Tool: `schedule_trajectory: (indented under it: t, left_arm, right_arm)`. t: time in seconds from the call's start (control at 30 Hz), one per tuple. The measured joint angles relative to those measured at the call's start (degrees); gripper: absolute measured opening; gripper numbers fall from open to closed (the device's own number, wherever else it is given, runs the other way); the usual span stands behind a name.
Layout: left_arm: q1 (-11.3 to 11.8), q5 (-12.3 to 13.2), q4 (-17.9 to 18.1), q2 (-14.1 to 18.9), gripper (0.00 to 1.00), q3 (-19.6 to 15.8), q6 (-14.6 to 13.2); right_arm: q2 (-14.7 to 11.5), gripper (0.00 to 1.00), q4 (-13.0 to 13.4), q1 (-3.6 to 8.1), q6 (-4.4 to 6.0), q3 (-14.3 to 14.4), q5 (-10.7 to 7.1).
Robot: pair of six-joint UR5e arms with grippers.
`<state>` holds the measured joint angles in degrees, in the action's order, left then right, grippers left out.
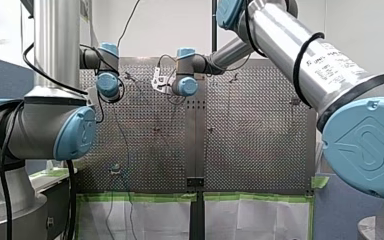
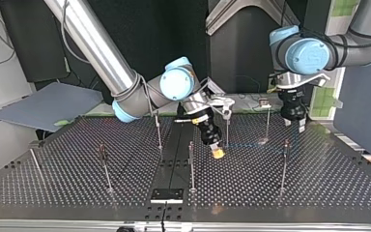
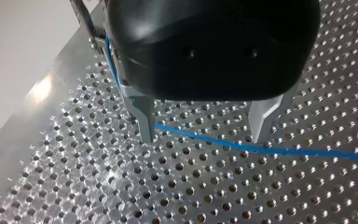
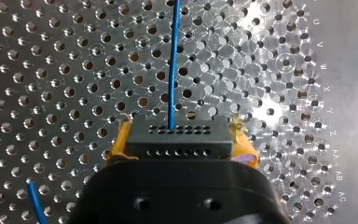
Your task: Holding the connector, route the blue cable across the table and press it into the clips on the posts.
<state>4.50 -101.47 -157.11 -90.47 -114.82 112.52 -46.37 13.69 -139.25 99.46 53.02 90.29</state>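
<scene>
Clamping the black connector [image 4: 179, 140] from both sides, my right end effector [image 4: 181, 125] was clenched on it, with its yellow pads [image 4: 120, 143] pressed against the connector's short ends. The connector sat crosswise between the pads, and its face with rows of small holes was turned away from the wrist. From the middle of that face the blue cable [image 4: 173, 60] ran straight ahead over the perforated counter [image 4: 51, 70]. A second short stretch of blue cable showed beside the end effector's body, close over the counter.

Seen from the top view, this end effector hung tilted near the middle of the counter. Its yellow tips were low over the holes, just beside one of the thin upright posts [image 2: 191, 164] and near another. A faint blue line led from it across the counter toward that view's right, where my left end effector [image 3: 203, 136] pointed straight down, close to the surface.

Its metal fingers [image 3: 142, 112] stood wide apart, released, with their tips close above the counter. The cable crossed beneath and between them, passing right by one fingertip and running on past the other. A further stretch climbed alongside the first finger toward the wrist. Whether either finger touched the cable could not be told. Whether the cable was caught on any post could not be told either.
</scene>
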Motion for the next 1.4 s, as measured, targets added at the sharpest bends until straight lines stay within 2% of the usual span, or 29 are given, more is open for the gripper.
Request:
schedule_trajectory:
  t: [0.4, 0.83, 1.1, 1.23, 1.4]
  left_arm:
    - [-1.19, 0.30, -1.55, 6.07, 1.00, -1.32, -1.51]
    - [-4.54, -0.03, -4.74, 12.00, 1.00, -1.43, -7.48]
    - [-6.52, 1.43, -3.81, 12.83, 1.00, -1.43, -11.59]
    - [-7.46, 3.48, -1.95, 12.37, 1.00, -1.41, -13.68]
    - [-8.38, 4.19, 0.44, 11.23, 1.00, -1.22, -14.91]
  right_arm:
    - [-0.07, 0.00, -3.32, -0.04, -1.11, -1.84, 1.99]
    - [-0.28, 0.00, -5.03, -0.09, -1.34, -2.87, 2.71]
    - [-0.40, 0.00, -5.99, -0.10, -1.36, -3.66, 3.09]
    - [-0.43, 0.00, -6.49, -0.10, -1.36, -4.15, 3.21]
    - [-0.49, 0.00, -7.08, -0.06, -1.36, -4.74, 3.25]
